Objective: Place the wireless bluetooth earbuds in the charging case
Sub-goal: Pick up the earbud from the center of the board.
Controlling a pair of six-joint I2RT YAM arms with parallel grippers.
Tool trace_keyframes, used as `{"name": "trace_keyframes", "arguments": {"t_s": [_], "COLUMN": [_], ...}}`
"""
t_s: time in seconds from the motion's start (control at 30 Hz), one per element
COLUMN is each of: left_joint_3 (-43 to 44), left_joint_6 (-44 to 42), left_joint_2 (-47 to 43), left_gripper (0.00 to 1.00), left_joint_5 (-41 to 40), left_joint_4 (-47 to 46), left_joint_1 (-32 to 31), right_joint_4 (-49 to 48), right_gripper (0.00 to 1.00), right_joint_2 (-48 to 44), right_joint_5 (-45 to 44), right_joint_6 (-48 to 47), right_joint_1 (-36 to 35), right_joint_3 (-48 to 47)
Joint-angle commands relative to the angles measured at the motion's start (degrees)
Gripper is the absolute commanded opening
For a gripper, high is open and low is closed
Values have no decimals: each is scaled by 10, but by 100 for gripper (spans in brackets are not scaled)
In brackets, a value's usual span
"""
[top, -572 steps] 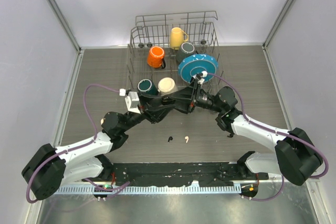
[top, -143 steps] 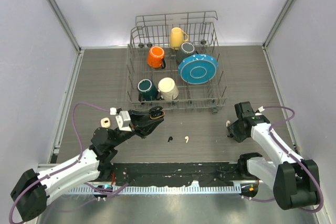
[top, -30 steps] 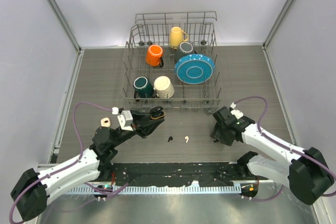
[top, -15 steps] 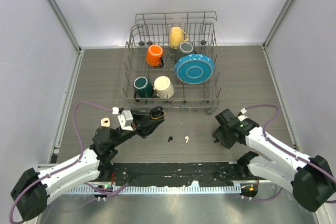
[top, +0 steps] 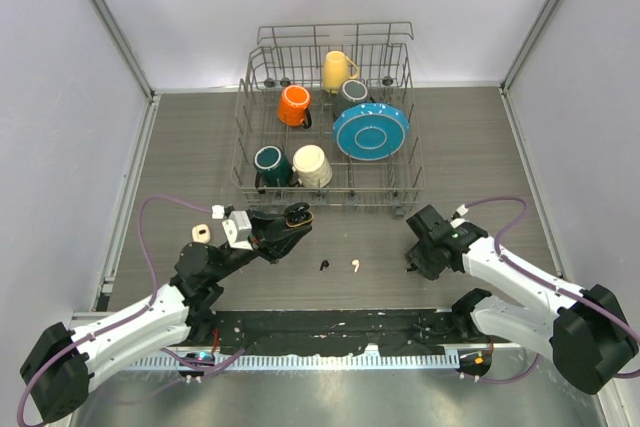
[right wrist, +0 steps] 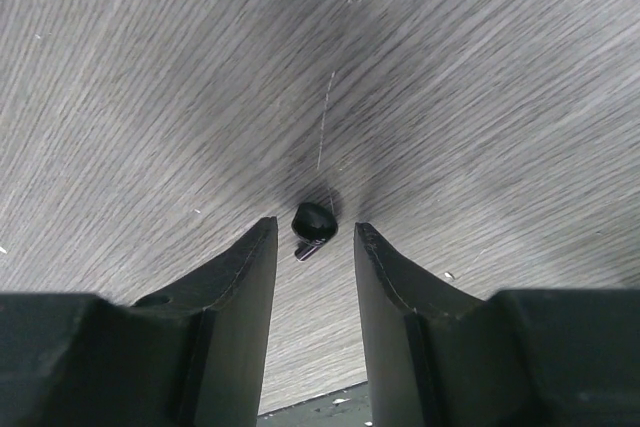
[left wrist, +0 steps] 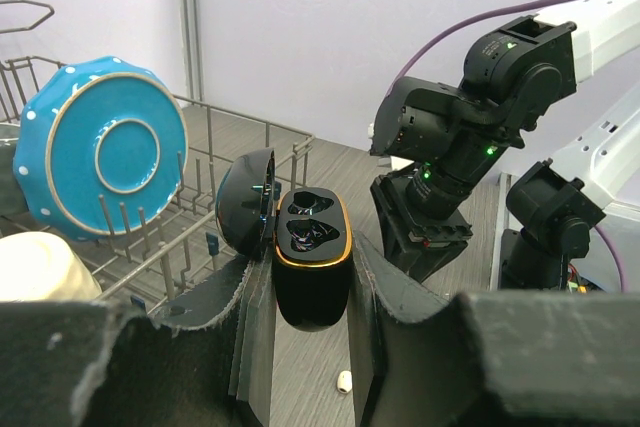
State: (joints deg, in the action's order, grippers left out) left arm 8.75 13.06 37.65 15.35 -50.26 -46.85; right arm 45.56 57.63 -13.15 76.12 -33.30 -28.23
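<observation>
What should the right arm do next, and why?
Probably close the right gripper onto the small black stemmed earbud. It lies on the grey wood-grain table between the fingers, with gaps on both sides, and the open black charging case is held in the left gripper.

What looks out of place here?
A black earbud and a white earbud lie loose on the table, side by side, not in the open charging case that the left gripper holds.
</observation>
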Motion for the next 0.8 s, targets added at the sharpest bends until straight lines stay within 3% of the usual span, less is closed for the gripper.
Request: {"name": "trace_keyframes", "arguments": {"t_s": [0.0, 0.77], "left_joint_3": [-1, -1], "left_joint_6": [-8, -8], "left_joint_2": [0, 0], "left_gripper": [0, 0], "left_joint_5": [-9, -9], "left_joint_4": [-21, -17], "left_joint_1": [0, 0], "right_joint_4": [-20, -42], "right_gripper": [42, 36], "right_joint_2": [2, 19], "right_joint_5": [-27, -36], "right_joint_6": [13, 21], "right_joint_1": [-3, -1], "right_joint_3": [-2, 26]}}
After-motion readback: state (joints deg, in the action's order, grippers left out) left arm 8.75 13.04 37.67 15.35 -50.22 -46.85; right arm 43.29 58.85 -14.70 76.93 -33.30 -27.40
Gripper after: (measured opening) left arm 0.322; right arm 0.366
